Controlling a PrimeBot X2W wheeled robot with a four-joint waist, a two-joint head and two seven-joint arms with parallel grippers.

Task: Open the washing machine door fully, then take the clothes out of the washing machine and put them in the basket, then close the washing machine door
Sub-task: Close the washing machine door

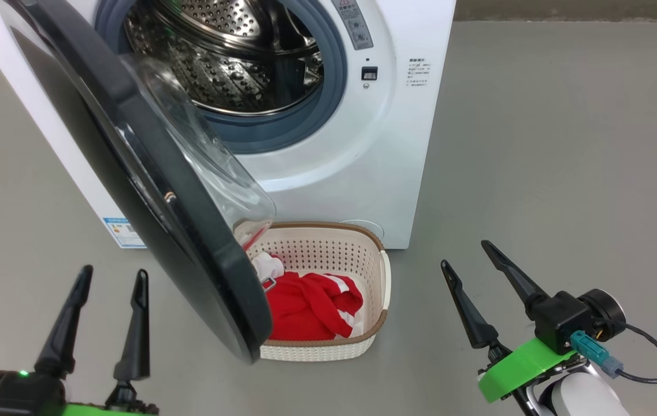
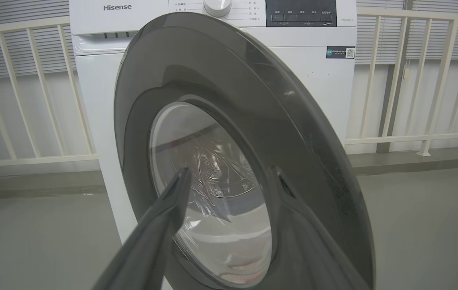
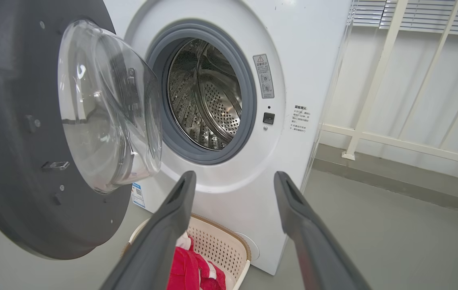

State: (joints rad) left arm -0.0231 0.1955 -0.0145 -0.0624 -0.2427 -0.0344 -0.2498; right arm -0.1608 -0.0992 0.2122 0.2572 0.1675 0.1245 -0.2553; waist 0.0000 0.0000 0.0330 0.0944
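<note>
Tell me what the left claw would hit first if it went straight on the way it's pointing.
Probably the door, near its glass window; the left claw points straight at it, though depth is unclear.

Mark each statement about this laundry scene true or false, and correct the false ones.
1. The red clothes lie in the basket. True.
2. The washing machine door is shut. False: it stands open.
3. Red fabric fills the drum. False: the drum shows bare steel.
4. The left end effector and the right end effector are both open and empty. True.
5. The basket sits on top of the washing machine. False: it stands on the floor in front of it.
</note>
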